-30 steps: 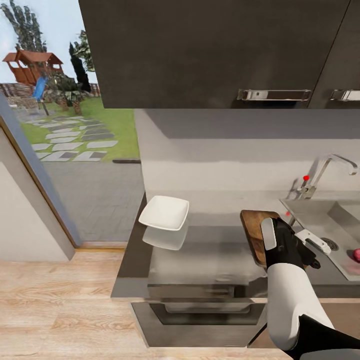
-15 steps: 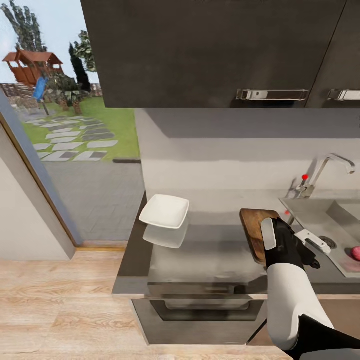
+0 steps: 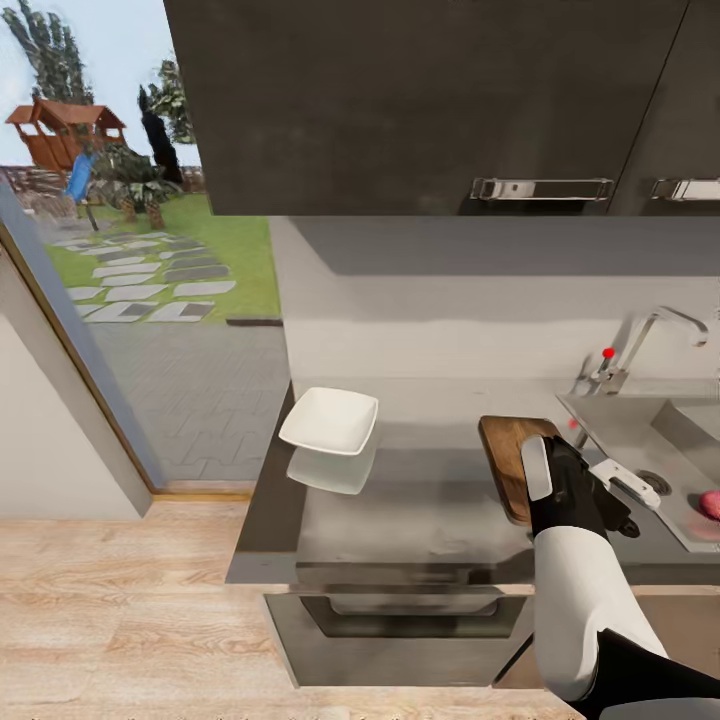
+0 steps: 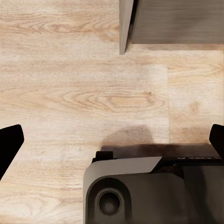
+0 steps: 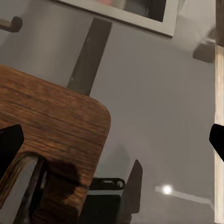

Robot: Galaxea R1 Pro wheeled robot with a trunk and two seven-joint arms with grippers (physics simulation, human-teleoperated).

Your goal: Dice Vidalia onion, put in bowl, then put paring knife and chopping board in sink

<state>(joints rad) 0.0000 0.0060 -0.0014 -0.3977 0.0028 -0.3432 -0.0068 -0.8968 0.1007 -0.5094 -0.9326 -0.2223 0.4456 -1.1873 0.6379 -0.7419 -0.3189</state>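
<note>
The dark-brown chopping board (image 3: 507, 452) lies on the grey countertop (image 3: 420, 505), just left of the sink (image 3: 622, 425). One rounded corner of the chopping board (image 5: 56, 126) appears in the right wrist view. My right gripper (image 5: 112, 140) hovers over that corner and the bare countertop, open, with nothing between its fingertips. The reddish Vidalia onion (image 3: 710, 503) sits in the sink at the far right. The white bowl (image 3: 329, 421) rests near the countertop's left end. My left gripper (image 4: 112, 140) hangs open over the wooden floor. I cannot make out the paring knife.
A faucet (image 3: 640, 345) with a red mark stands behind the sink. Dark upper cabinets (image 3: 430, 100) hang overhead. A glass door (image 3: 130, 260) to the garden is on the left. The robot's dark base (image 4: 149, 191) sits on the plank floor (image 4: 84, 93).
The whole head view has drifted slightly, so the camera moved a little. The right arm keeps its place over the chopping board.
</note>
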